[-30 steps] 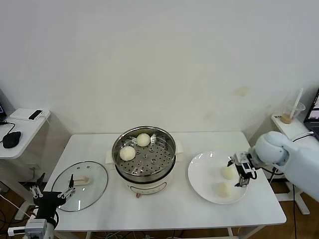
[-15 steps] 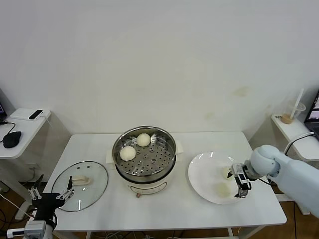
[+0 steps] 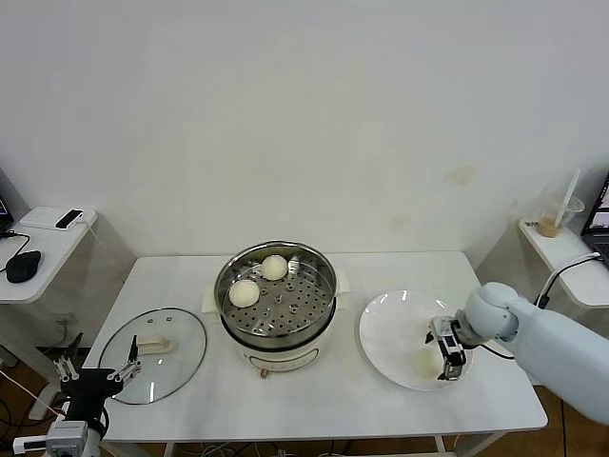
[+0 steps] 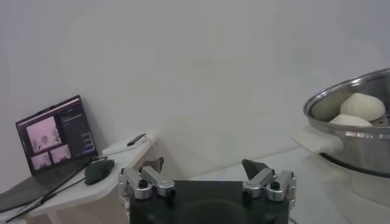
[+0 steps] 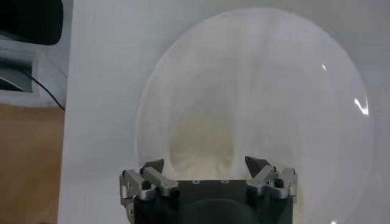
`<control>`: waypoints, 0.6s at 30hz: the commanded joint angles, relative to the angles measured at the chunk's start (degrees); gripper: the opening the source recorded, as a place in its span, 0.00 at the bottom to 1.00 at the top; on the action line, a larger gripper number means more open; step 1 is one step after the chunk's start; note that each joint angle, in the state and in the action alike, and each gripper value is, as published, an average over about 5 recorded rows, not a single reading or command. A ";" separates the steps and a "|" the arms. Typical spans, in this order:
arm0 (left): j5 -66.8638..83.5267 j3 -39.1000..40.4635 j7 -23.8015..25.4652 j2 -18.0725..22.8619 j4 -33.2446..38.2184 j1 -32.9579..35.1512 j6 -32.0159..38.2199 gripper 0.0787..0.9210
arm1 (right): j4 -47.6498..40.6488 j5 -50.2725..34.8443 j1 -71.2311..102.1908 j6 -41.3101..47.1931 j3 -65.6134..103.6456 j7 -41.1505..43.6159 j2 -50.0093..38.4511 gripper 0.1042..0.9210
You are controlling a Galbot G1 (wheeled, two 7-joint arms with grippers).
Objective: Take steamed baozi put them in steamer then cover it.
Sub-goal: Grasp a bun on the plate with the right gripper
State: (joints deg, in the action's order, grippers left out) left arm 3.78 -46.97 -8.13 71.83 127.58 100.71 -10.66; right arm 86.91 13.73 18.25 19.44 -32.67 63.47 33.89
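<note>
The steel steamer [image 3: 276,290] stands mid-table on its white base, with two baozi inside [image 3: 245,293] [image 3: 275,268]. My right gripper [image 3: 445,360] is low over the white plate [image 3: 390,328], open, beside a baozi [image 3: 422,363]. In the right wrist view the open gripper [image 5: 206,164] has that baozi [image 5: 203,143] just beyond the jaws, on the plate [image 5: 274,79]. Another baozi on the plate is hidden behind the wrist. The glass cover [image 3: 152,354] lies flat on the table's left. My left gripper [image 3: 93,376] is parked open at the front left corner.
The left wrist view shows the open left gripper [image 4: 204,170] and the steamer [image 4: 359,137] with its two baozi. A side table with a mouse and phone [image 3: 38,238] stands at the left. A shelf with a drink cup [image 3: 552,221] is at the right.
My right gripper has come down and toward the front of the plate, next to the near baozi; the far baozi is now covered by the wrist. The left arm has not moved.
</note>
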 commanded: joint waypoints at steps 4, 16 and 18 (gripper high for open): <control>-0.04 0.04 -0.02 0.12 0.06 -0.03 0.02 0.88 | -0.56 0.31 0.58 0.40 0.23 0.05 0.74 0.82; -0.03 -0.27 -0.04 0.23 0.59 0.31 0.03 0.88 | -0.97 0.22 -0.29 0.77 0.14 0.42 1.20 0.58; -0.03 -0.20 -0.04 0.28 0.65 0.33 0.02 0.88 | -0.98 0.18 -0.69 0.73 0.13 0.51 1.08 0.55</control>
State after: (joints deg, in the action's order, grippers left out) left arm 3.76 -47.19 -8.16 72.14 128.23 101.02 -10.65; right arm 86.09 13.84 17.60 20.11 -32.51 63.99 34.70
